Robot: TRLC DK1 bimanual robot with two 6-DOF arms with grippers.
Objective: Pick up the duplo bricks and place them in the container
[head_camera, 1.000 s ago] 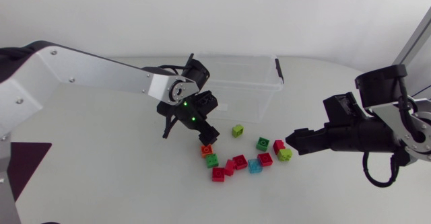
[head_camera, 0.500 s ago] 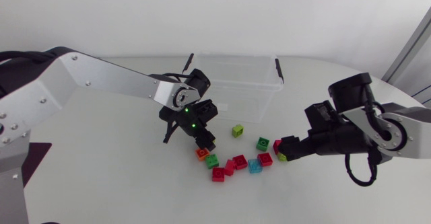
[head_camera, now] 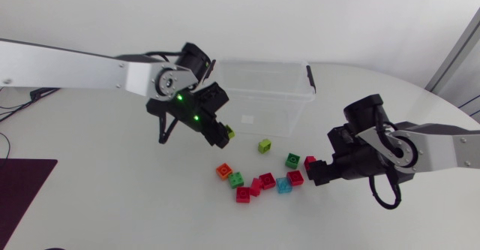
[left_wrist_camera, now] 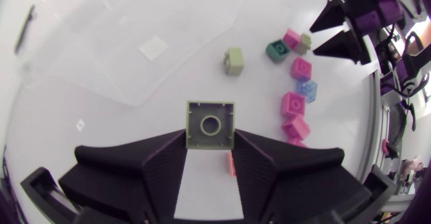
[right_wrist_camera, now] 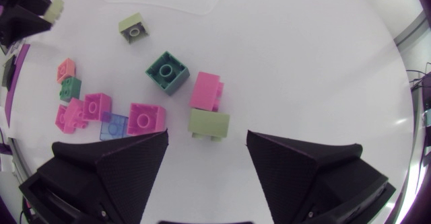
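Observation:
My left gripper is shut on a lime green brick and holds it in the air just left of the clear container. The other bricks lie on the table in front of the container: a lime one, a dark green one, an orange one and several red, green and blue ones. My right gripper hangs low at the right end of that group, open. A second lime brick lies between its fingertips, touching neither. Just ahead of it is a red brick.
The container stands at the back of the table, a dark clip at its right end. A dark mat lies at the table's front left. White tabletop stretches between the mat and the bricks.
My left gripper closed on the lime brick beside the orange one and lifted it up. My right arm lowered over the other lime brick.

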